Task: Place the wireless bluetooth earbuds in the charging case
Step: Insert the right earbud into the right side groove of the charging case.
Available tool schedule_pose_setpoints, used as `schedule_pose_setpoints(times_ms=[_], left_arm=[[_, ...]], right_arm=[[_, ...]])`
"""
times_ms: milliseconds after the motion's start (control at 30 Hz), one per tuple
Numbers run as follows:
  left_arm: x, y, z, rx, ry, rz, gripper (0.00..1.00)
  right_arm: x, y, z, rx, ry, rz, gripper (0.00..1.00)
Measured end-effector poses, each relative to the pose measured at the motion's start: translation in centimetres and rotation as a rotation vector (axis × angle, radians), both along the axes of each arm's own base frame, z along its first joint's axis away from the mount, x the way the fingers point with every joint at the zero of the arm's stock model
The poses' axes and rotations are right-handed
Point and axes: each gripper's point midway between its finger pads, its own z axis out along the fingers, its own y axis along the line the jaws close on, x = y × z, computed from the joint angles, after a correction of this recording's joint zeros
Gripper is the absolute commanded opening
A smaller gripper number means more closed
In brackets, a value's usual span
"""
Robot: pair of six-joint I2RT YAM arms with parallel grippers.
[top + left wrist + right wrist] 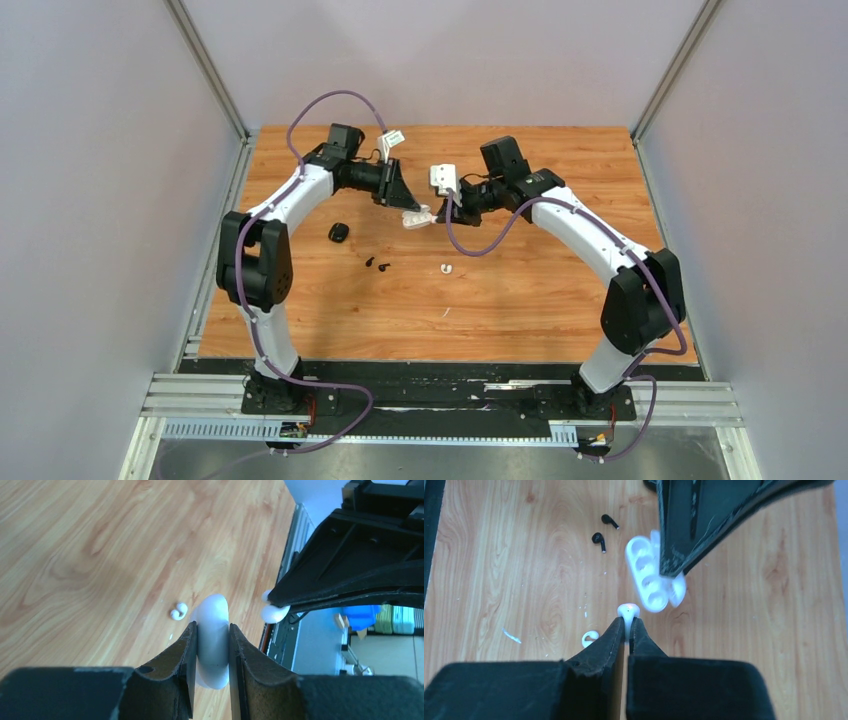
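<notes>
My right gripper (626,621) is pressed almost together on a white earbud (629,610). Its rounded end shows past the tips and the rest is hidden between the pads. The bud hangs in the air just beside the charging case (644,575), which my left gripper (212,626) clamps across its thin sides. The case is held clear of the wooden table (560,300), with its open wells turned toward my right wrist camera. A second white earbud (589,638) lies loose on the table below, and two black earbuds (598,539) lie close together farther off.

I judge the bud to weigh next to nothing. It looks like hard, glossy plastic — slippery, and apt to pivot or squirt out from flat pads if it catches a well's rim. The best hold is low on its slimmer part, leaving the end that seats free.

The case looks rigid, smooth and rounded, so a sideways push could twist it in the left grip. I would go in gently and in line with the well — no pressing.
</notes>
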Motion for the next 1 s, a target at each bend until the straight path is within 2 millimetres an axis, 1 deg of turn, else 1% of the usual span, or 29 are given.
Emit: schedule_pose_setpoints(times_ms=[100, 200, 467, 767, 1000], left_arm=[[-0.4, -1.5, 0.6, -0.037, -0.025, -0.045, 0.00], [-0.4, -2.2, 1.2, -0.079, -0.041, -0.071, 0.00], [-0.8, -2.5, 2.2, -0.144, -0.031, -0.112, 0.00], [-1.5, -2.9, 2.2, -0.155, -0.026, -0.140, 0.00], [-1.6, -3.0, 2.3, -0.162, -0.021, -0.146, 0.00]], right_arm=[[0.5, 0.3, 0.8, 0.016, -0.049, 0.010, 0.00], [0.9, 0.4, 1.2, 0.025, -0.086, 0.021, 0.00], [1.5, 0.7, 1.7, 0.034, -0.162, 0.049, 0.00], [1.6, 0.8, 1.6, 0.032, -0.191, 0.068, 0.00], [1.5, 0.8, 1.6, 0.036, -0.196, 0.081, 0.00]])
